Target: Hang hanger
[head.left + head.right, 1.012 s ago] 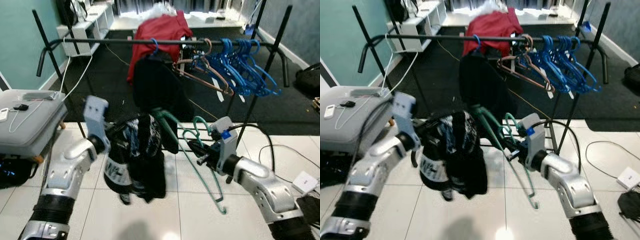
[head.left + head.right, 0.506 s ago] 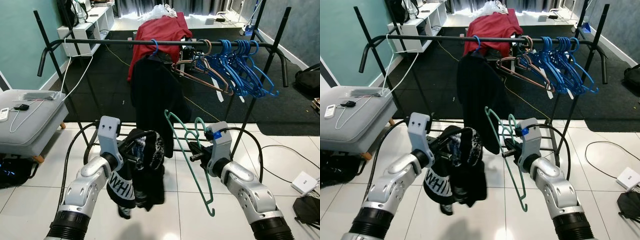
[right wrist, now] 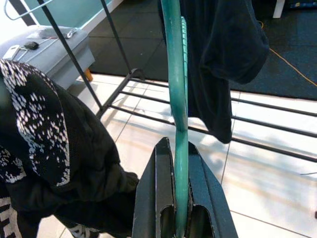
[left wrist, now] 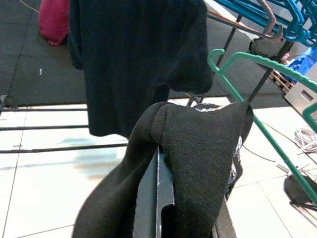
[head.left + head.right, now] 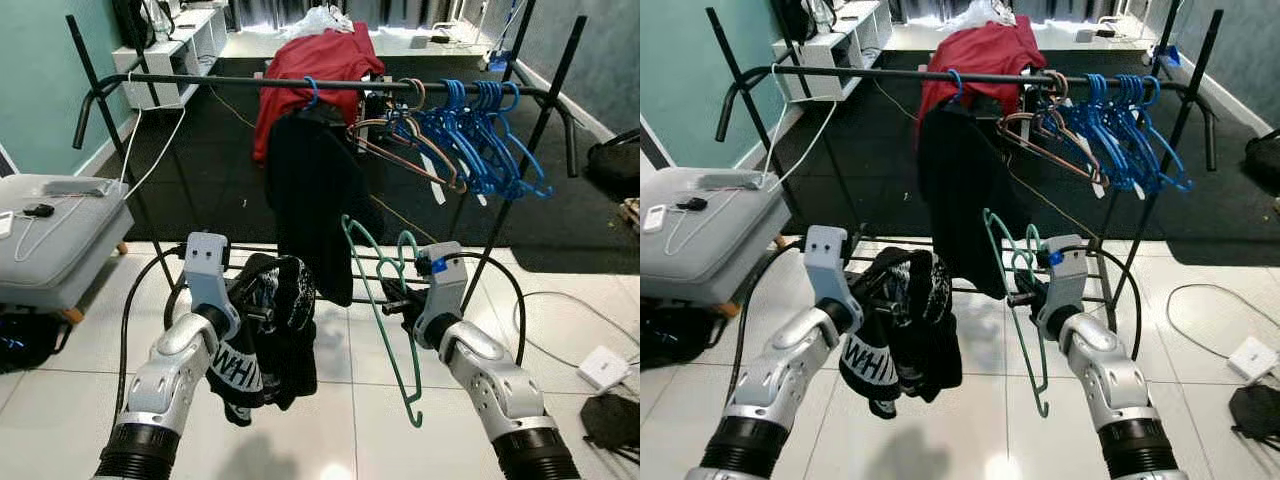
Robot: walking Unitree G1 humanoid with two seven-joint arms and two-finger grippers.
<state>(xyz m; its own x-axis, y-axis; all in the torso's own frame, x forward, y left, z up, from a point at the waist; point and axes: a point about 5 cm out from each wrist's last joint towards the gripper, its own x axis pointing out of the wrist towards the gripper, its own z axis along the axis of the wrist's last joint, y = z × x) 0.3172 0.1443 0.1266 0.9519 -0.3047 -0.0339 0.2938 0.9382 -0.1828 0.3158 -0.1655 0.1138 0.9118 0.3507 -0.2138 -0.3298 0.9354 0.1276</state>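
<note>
Right gripper point(image 3: 179, 218) pinching green hanger point(image 5: 385, 320) below rail point(image 5: 300, 83); left gripper point(image 4: 159, 198) clamping black garment point(image 5: 262, 335), contact partly hidden.

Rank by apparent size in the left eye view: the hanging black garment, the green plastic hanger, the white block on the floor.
1. Hanging black garment
2. Green plastic hanger
3. White block

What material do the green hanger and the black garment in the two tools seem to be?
The thin green hanger looks like moulded plastic, smooth with a slight sheen. The black garment with white print looks like soft matte fabric, since it folds and drapes.
</note>
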